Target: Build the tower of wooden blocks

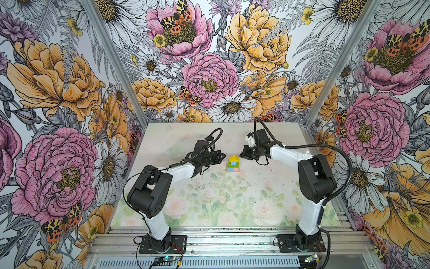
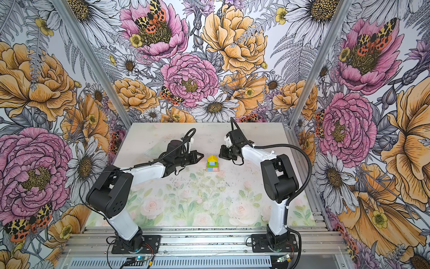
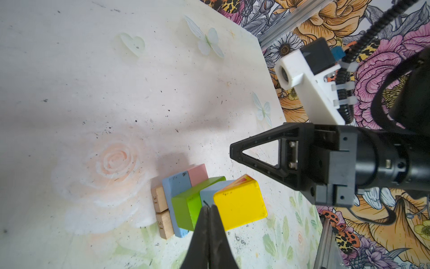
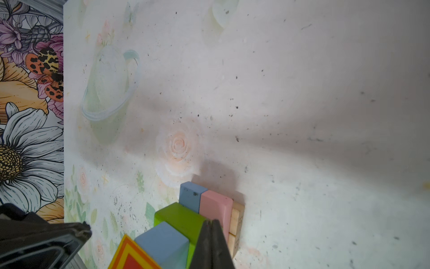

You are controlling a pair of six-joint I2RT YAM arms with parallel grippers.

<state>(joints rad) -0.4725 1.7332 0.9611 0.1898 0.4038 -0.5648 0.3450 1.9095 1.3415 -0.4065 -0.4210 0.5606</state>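
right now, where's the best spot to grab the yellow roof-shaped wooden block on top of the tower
Probably from above, jaws closing on the two flat gable ends of the yellow roof-shaped wooden block, which face front and back; its sloped sides would likely slip.

Yellow-topped multicoloured tower (image 1: 233,164), floral table (image 1: 232,205)

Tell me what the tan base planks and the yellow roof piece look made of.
The tan planks look like bare, matte wood: pale grain and dark stamped digits show on their ends. The yellow roof piece is probably wood too, but coated in glossy, light-catching yellow paint, with orange and red triangles on its gable end.
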